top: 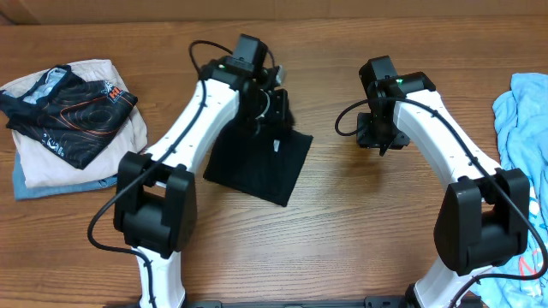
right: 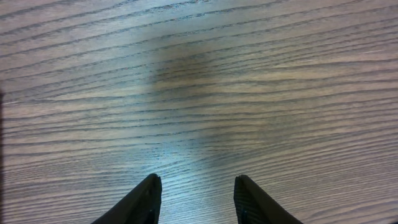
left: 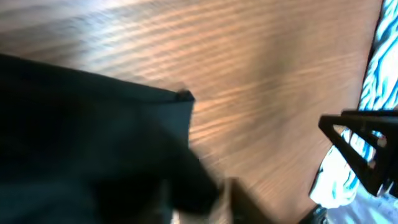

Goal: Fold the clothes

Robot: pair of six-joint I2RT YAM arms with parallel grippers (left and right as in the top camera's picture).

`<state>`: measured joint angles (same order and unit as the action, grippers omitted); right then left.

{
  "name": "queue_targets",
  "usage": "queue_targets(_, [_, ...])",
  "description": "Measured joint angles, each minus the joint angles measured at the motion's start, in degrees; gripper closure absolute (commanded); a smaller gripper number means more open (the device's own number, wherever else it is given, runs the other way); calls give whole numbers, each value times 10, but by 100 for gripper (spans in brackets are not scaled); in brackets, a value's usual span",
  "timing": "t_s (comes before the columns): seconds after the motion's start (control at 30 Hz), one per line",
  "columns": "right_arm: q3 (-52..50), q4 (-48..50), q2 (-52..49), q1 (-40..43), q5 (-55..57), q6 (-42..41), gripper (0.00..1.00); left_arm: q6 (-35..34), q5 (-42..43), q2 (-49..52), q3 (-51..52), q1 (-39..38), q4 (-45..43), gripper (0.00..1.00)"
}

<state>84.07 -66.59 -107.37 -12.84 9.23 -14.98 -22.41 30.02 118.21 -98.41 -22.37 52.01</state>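
The plain black short-sleeved T-shirt (top: 257, 162) lies folded to a compact rectangle on the wooden bench (top: 342, 231), left of centre. The left hand (top: 272, 107) is at its far edge, probably to work that fold; blur hides its grip. The right hand (right: 196, 198) waits partly open and empty beside it.

Right end effector (right: 196, 185) hovers, fingers parted — left end effector (top: 267, 107) seemingly angled down, opening unclear.

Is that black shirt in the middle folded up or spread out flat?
Folded: the black T-shirt lies as a compact, straight-edged rectangle on the wooden table, with no sleeves showing.
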Motion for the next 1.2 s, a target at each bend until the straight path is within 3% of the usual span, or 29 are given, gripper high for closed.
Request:
queue_targets(0.17, [0,0,0,0,0,0,59,2,0,0,0,-9,26,47])
queue_targets(0.53, [0,-1,0,0,0,0,58,36,-53,0,2,-3,216,39])
queue_targets(0.8, [0,-6,0,0,0,0,58,36,-163,0,4,-57,222,38])
queue_targets(0.87, [0,-7,0,0,0,0,58,30,-189,0,13,-73,207,44])
queue_targets(0.9, [0,-7,0,0,0,0,58,27,-195,0,20,-78,198,55])
queue_targets(0.97, [0,-9,0,0,0,0,58,18,-203,0,37,-83,188,84])
queue_targets(1.0, [0,-9,0,0,0,0,58,16,-205,0,45,-84,188,93])
queue_targets(1.2, [0,-10,0,0,0,0,58,14,-206,0,62,-85,232,96])
